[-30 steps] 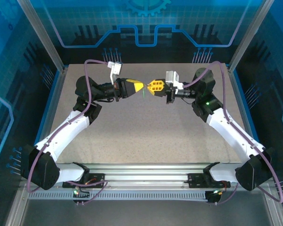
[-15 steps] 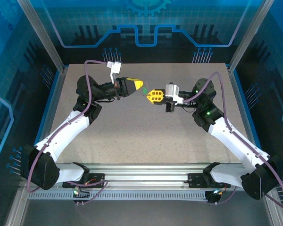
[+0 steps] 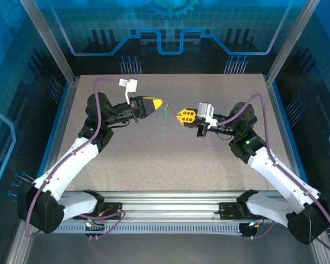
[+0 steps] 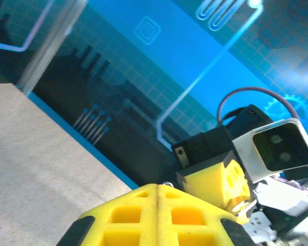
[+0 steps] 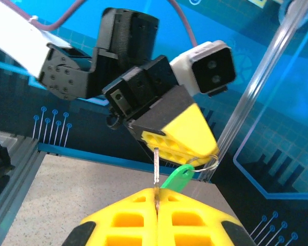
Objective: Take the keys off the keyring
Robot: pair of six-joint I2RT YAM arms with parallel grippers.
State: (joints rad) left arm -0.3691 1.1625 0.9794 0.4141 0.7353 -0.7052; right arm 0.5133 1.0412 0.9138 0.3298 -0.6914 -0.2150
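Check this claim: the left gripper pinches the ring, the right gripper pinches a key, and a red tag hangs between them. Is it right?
No. The tag is green, not red, as the right wrist view shows. The rest stands: the left gripper pinches the ring, the right gripper pinches a key, and the tag hangs between them.

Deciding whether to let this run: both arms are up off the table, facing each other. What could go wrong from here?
1. The right gripper pinches the key by a thin edge, above the table; it could twist out and drop.
2. The keyring sits at the very tip of the left gripper, green tag dangling; a tug may pull it free.
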